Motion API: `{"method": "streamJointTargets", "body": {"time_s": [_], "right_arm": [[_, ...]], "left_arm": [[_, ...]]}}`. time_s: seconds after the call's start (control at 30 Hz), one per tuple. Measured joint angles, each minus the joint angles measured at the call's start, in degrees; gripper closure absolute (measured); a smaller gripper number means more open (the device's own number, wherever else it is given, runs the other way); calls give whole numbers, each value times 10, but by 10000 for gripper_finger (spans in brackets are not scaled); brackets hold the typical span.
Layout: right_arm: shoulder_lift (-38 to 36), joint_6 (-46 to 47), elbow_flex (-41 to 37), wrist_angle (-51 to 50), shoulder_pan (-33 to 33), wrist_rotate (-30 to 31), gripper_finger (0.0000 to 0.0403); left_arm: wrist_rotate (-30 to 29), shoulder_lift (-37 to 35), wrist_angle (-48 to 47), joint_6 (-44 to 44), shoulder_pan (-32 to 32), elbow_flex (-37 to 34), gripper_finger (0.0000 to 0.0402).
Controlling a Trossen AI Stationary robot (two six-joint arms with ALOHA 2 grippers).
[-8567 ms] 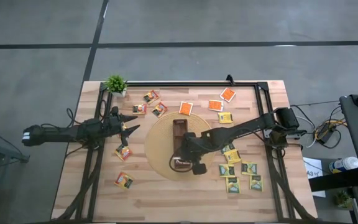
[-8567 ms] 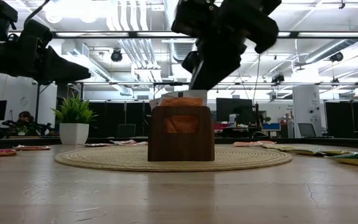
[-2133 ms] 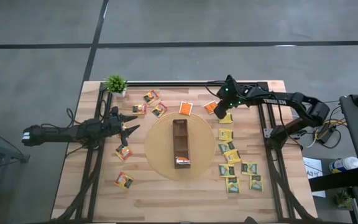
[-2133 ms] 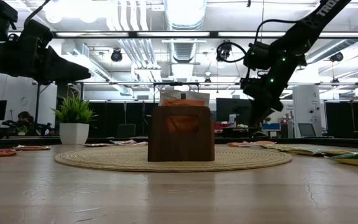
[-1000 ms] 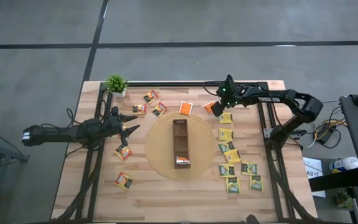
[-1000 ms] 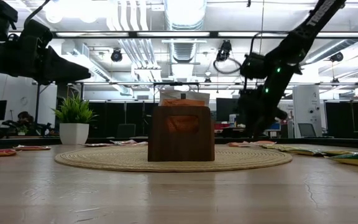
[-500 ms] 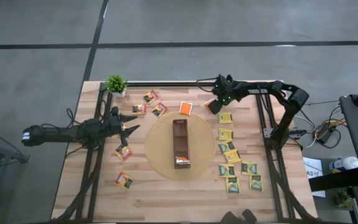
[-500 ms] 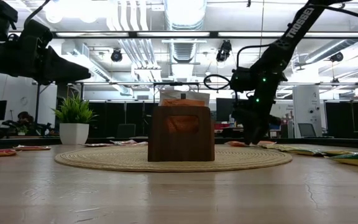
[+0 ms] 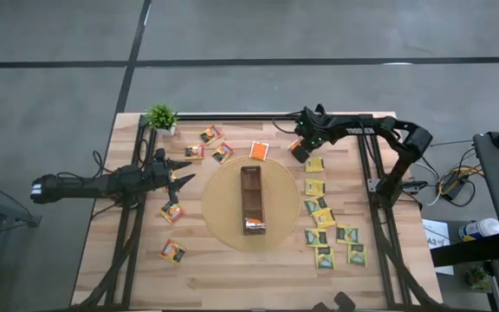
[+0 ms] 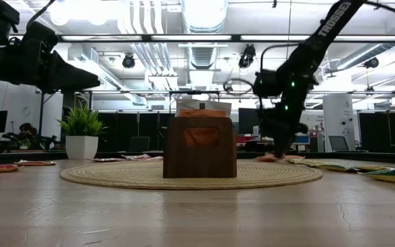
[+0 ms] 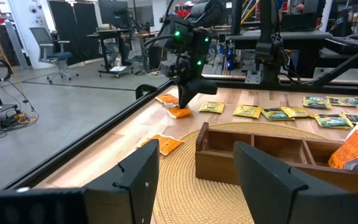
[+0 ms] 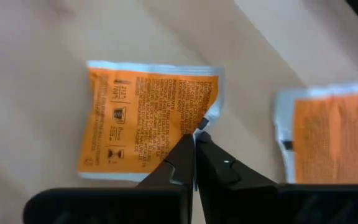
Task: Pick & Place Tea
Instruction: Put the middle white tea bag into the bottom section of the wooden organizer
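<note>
My right gripper (image 9: 300,147) is down at the table's far side, just beyond the round woven mat (image 9: 219,217), shut on an orange tea sachet (image 12: 145,124). A second orange sachet (image 12: 334,146) lies flat beside it. A third orange one (image 9: 259,150) and red-brown ones (image 9: 210,134) lie near the far edge. Yellow (image 9: 314,163) and green-and-yellow sachets (image 9: 323,256) lie right of the mat. My left gripper (image 9: 183,178) hovers open over the table's left part, touching nothing. My right gripper pinches the orange sachet by one side edge, near a corner (image 12: 205,121), between its two shut fingers (image 12: 182,155). The fingers come from above, pointing down. Most of the sachet lies on the table; in the left wrist view its held side (image 11: 179,112) looks slightly raised.
A long wooden box (image 9: 251,201) stands on the mat, with a sachet (image 9: 254,227) in its near compartment. A small potted plant (image 9: 161,116) sits at the far left corner. A black rail (image 9: 249,116) runs along the far edge. More red-brown sachets (image 9: 172,251) lie near left.
My right gripper has moved from over the box to the table's far side and gone down onto the orange sachet there. My left arm has kept still.
</note>
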Motion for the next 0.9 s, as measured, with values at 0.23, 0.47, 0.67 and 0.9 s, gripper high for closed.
{"method": "streamJointTargets", "body": {"time_s": [0.23,0.47,0.67,0.9], "right_arm": [[-69,-56,0,-4,68,5,394],[-143,-137,1,-18,175,9,394],[-177,-192,2,-18,284,117,394],[-174,-184,24,-14,355,170,394]], "left_arm": [[0,0,0,0,0,0,199],[0,0,0,0,0,0,199],[0,0,0,0,0,0,199],[0,0,0,0,0,0,199]]}}
